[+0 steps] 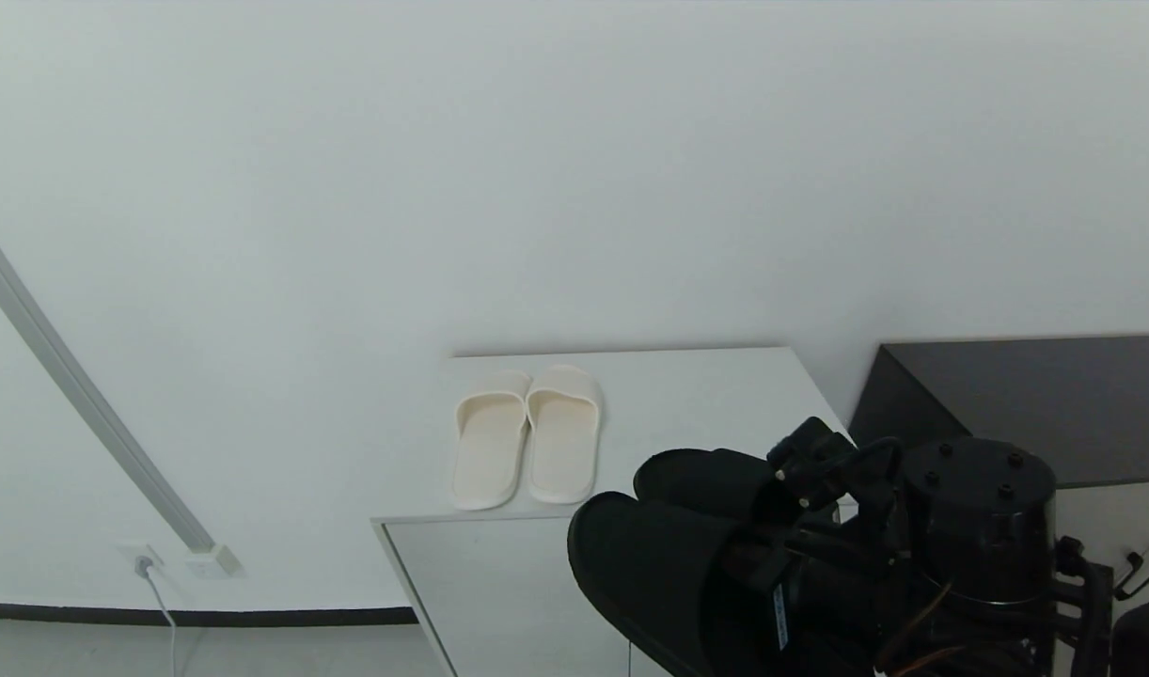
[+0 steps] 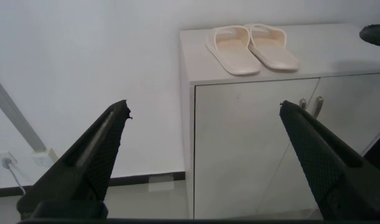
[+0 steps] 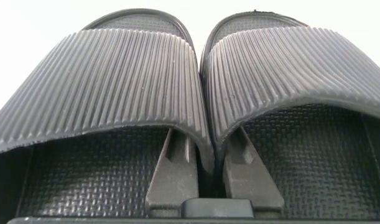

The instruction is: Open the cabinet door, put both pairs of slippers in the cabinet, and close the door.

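White cabinet shut, 2 pairs of slippers outside it.
The cabinet point(image 1: 716, 395) carries the cream slippers point(image 1: 527, 437) on its top, at the left. The black slippers point(image 1: 668, 555) hang near right, their inner edges pinched by the right gripper point(image 3: 207, 152). The left gripper point(image 2: 204, 107) gapes wide.

Head camera looks down on the cabinet point(image 1: 706, 395); left wrist camera faces its front, sharing the white slippers point(image 1: 526, 437); right wrist camera sits right against the black slippers point(image 3: 140, 74).
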Controlling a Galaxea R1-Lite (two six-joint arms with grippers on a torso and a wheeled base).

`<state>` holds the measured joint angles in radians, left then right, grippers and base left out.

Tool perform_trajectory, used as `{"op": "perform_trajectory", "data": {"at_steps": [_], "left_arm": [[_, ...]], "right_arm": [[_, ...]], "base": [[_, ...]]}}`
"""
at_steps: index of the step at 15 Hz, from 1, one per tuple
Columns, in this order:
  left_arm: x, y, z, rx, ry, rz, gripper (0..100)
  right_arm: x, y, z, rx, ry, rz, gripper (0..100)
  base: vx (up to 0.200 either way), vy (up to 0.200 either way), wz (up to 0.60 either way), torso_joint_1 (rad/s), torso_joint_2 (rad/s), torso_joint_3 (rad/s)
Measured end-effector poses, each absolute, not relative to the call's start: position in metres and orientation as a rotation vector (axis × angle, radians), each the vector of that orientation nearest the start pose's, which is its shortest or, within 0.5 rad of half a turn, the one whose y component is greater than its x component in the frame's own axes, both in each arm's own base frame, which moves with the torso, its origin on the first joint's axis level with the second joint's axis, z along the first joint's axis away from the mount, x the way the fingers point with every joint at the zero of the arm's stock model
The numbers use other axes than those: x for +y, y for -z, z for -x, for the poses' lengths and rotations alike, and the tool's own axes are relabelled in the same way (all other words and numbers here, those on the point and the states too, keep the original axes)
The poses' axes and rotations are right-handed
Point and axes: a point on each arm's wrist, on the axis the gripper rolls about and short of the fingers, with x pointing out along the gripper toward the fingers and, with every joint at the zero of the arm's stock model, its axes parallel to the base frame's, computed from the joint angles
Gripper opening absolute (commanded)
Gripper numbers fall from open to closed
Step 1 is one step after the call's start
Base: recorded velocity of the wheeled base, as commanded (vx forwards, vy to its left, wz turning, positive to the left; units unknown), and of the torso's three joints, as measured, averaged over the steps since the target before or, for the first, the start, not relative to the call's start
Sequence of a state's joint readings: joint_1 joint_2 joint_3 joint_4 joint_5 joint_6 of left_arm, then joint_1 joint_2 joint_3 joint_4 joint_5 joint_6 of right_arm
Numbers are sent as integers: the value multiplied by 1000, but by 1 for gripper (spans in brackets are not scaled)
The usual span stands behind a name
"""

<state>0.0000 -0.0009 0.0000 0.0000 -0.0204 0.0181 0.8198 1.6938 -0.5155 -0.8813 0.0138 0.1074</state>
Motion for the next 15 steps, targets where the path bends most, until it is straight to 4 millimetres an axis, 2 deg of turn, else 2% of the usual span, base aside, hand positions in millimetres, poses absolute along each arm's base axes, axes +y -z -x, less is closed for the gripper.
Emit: {"op": "perform_trajectory", "data": {"at_steps": [9,15], "left_arm": [[0,-75,23,-1,20,-18,100],[0,-75,23,-1,20,-19,100]], "right_arm": [[199,-130,-181,343,-820,30,0],[202,-128,-176,350,-843,36,0]], "base": [[0,0,0,0,0,0],[0,0,0,-141,326,173]]}}
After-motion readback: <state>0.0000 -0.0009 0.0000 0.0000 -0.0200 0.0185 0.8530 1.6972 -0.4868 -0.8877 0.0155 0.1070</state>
